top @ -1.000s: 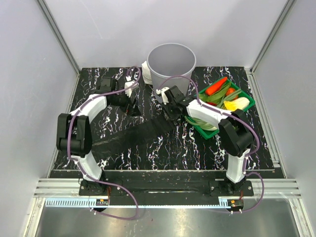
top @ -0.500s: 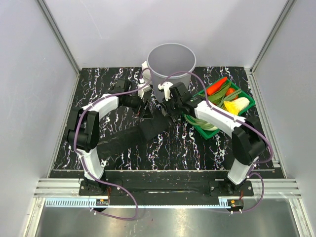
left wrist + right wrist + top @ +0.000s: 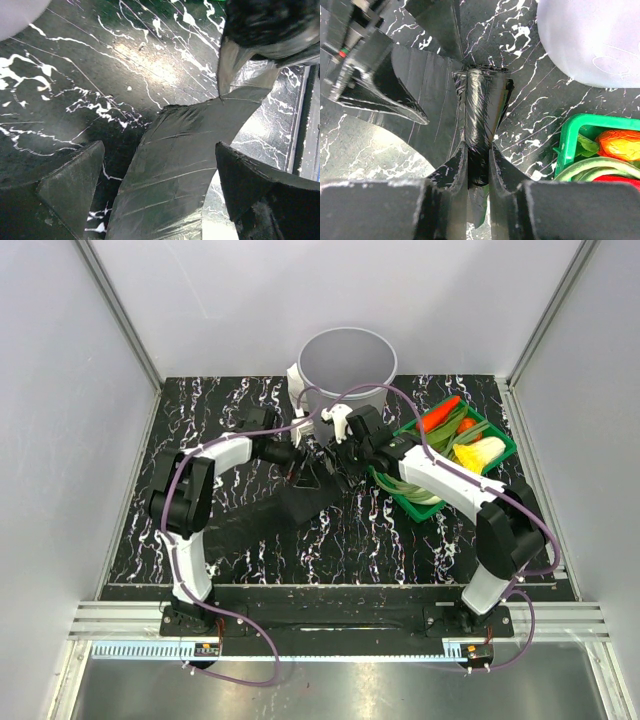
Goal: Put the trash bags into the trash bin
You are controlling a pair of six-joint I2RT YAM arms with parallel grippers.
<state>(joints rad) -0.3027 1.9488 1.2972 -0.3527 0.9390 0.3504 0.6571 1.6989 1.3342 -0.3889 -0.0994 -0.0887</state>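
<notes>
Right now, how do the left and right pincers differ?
The left pincer is open; the right pincer is shut on the bag. At the left the bag lies flat; at the right it is bunched into a roll. Both sit close by the bin.

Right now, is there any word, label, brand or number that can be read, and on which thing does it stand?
None can be read. The trash bin, the trash bag and the green basket show no print. The pale strip along the near edge bears fine marks, too small to read.
</notes>
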